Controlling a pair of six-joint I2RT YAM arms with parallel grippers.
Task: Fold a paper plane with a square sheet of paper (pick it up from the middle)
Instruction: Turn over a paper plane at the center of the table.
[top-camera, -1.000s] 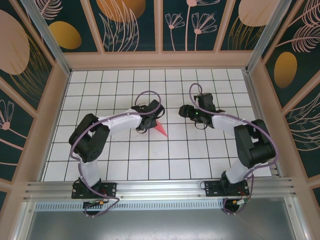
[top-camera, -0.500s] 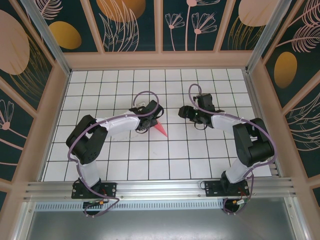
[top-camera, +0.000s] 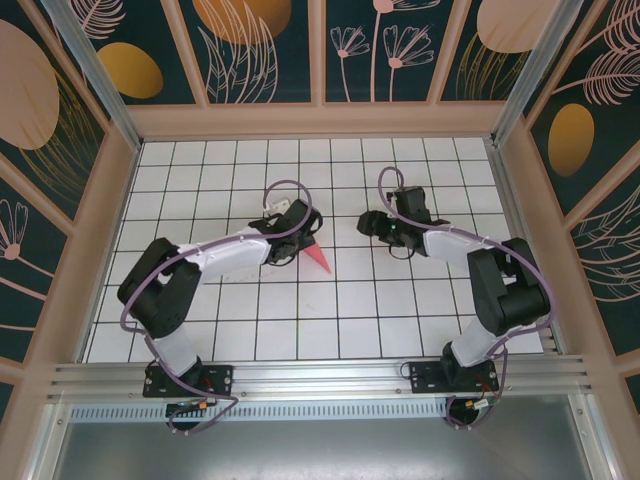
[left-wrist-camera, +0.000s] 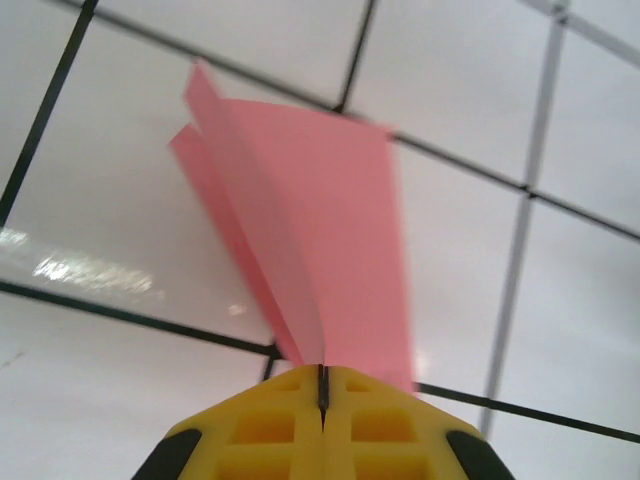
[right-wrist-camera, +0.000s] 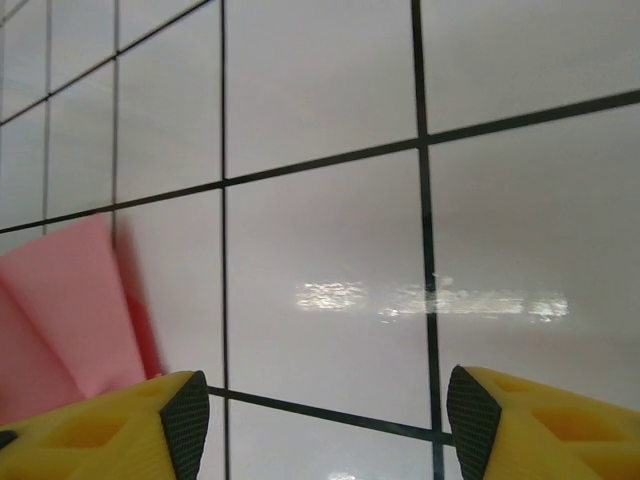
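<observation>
1. The paper plane (top-camera: 319, 259) (left-wrist-camera: 330, 250) lay near the middle of the white gridded board (top-camera: 400, 310), with its sharp tip towards the near right. It was much where it had been a second before. Its folded layers stood up along the centre crease.
2. The left gripper (top-camera: 303, 245) (left-wrist-camera: 322, 385) had been partly open a second earlier and had now closed right down. In its wrist view the yellow fingers met, with the pink paper pinched between them at the crease.
3. The left arm's elbow had swung outward towards the near left, while its wrist stayed over the paper.
4. The right gripper (top-camera: 368, 222) (right-wrist-camera: 320, 410) had barely shifted. It hung just to the right of the plane, jaws wide apart and holding nothing.
5. The fresh pinch suggested the folding was nearly finished, with either a lift or a last sharpening of the crease to come. Paper this thin could slip or crumple in the grip.
</observation>
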